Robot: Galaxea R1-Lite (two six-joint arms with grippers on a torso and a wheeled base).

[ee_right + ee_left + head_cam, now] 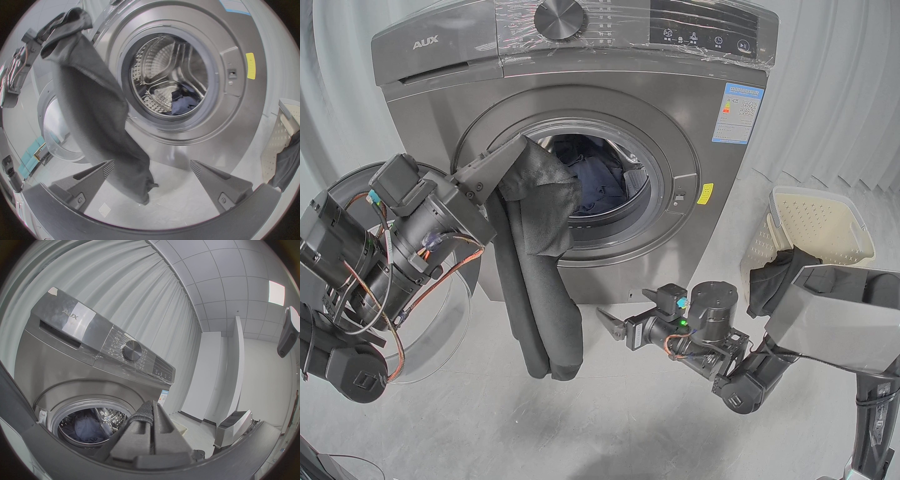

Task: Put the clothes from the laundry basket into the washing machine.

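- The left gripper (511, 152) is holding its fingers pressed together on the top edge of a dark grey garment (540, 250), at the upper left rim of the washing machine's (675, 119) round drum opening.
- The garment is hanging with its long axis vertical. Its pinched end is pointing up and its loose end is pointing down toward the floor, in front of the machine's lower panel.
- The upper folds of the garment are covering the left part of the opening, so the garment is outside the drum.
- Blue clothes (601, 181) are lying inside the drum; their number cannot be told.
- The machine's glass door (447, 312) is standing open on the robot's left, behind the left arm.
- The right gripper (151, 166) is hovering low before the machine, its fingers spread wide and gripping nothing, just beside the garment's lower end.
- One cream laundry basket (825, 215) is standing on the right, apart from the machine, with one dark garment (778, 281) spilling over its edge.
- In all: one machine, one basket, two grippers, one hanging garment.
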